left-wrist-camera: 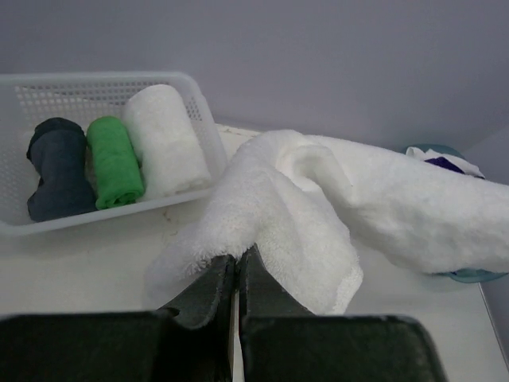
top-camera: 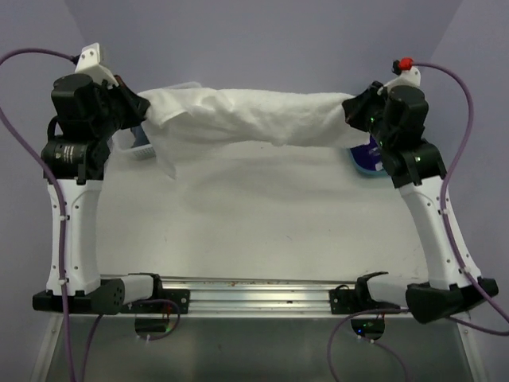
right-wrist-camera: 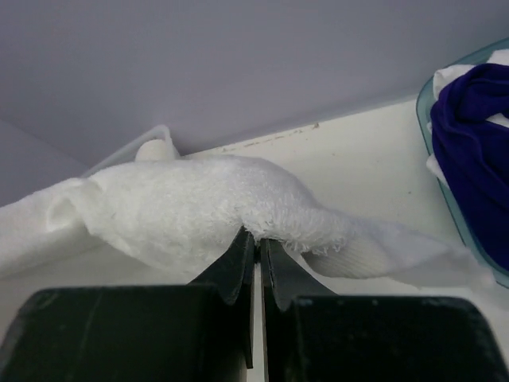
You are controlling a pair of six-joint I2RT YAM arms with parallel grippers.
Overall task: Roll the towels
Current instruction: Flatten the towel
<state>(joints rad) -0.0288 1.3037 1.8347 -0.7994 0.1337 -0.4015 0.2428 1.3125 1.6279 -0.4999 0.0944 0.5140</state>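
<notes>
A big white towel (top-camera: 246, 115) hangs bunched and stretched between my two grippers across the far side of the table. My left gripper (top-camera: 137, 111) is shut on the towel's left end (left-wrist-camera: 262, 207), with the jaws pinched together on the terry edge. My right gripper (top-camera: 355, 111) is shut on the right end (right-wrist-camera: 199, 203) in the same way. A purple towel (right-wrist-camera: 469, 135) lies in the light blue tub (right-wrist-camera: 423, 119) on the right. Rolled navy (left-wrist-camera: 57, 167), green (left-wrist-camera: 115, 159) and white (left-wrist-camera: 167, 139) towels lie side by side in the basket.
The white plastic basket (left-wrist-camera: 95, 78) stands at the far left, partly behind the left arm. The blue tub (top-camera: 367, 159) sits at the far right under the right wrist. The back wall is close behind the towel.
</notes>
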